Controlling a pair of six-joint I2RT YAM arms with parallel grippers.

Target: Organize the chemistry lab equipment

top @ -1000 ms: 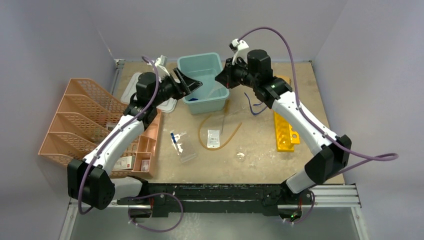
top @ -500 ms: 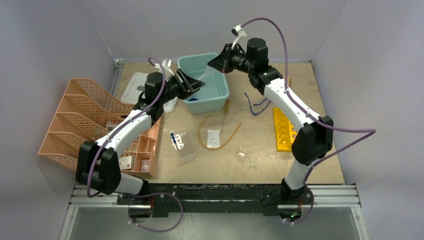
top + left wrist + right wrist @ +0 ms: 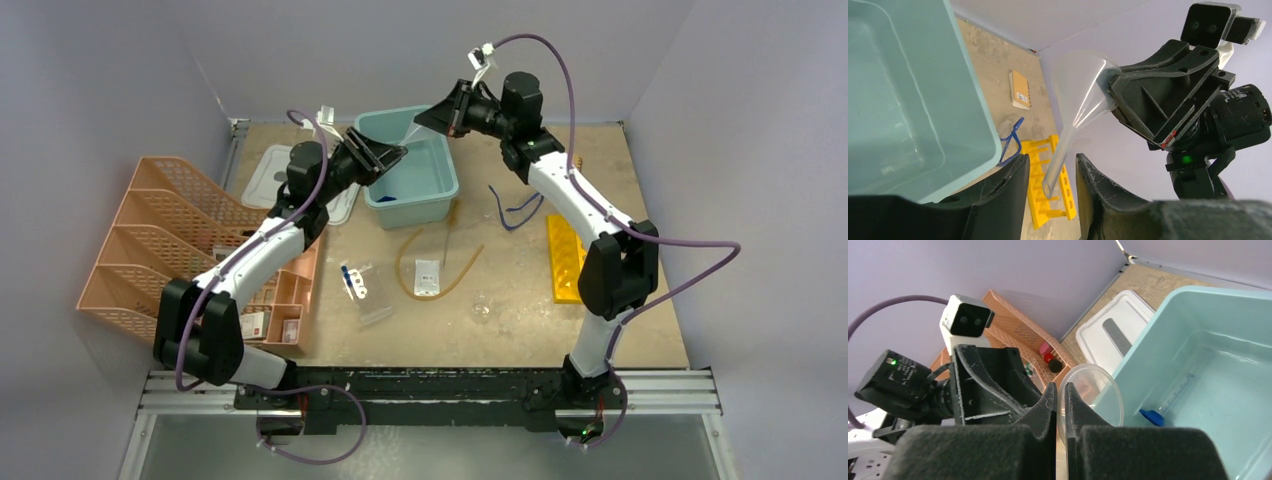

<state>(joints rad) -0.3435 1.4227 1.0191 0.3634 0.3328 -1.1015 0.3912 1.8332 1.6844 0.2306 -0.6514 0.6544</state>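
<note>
**Top view, with both wrist views.** We show a sandy-brown table (image 3: 520,335). At its left edge stand the peach plastic organizer trays (image 3: 150,230). At the far centre sits a teal rectangular plastic bin (image 3: 447,186), and a flat white lid (image 3: 262,172) lies between the bin and the trays. On the bin's floor the blue-based clear cylinder (image 3: 1168,401) lies on its side.

The right pincer (image 3: 1059,390) hangs above the bin's far edge. Its fingers are pressed together on the rim of a clear funnel (image 3: 1083,85), whose stem slants down toward the left pincer (image 3: 1050,167). We find the left pincer at the bin's left rim, its fingers parted by a narrow gap. The stem's tip appears in that gap, touching neither finger in this view.

On the right of the table lies a yellow plastic tube rack (image 3: 567,262), with the blue-framed safety glasses (image 3: 515,212) between it and the bin. In front of the bin the amber rubber tubing (image 3: 402,262) forms an open loop, and a small white packet (image 3: 427,275) lies inside it. To the left of the loop lie the blue-capped tubes (image 3: 349,278). To its right, apart, sits a small glass dish (image 3: 482,308). A small brown notebook (image 3: 1020,90) lies beyond the rack.
</note>
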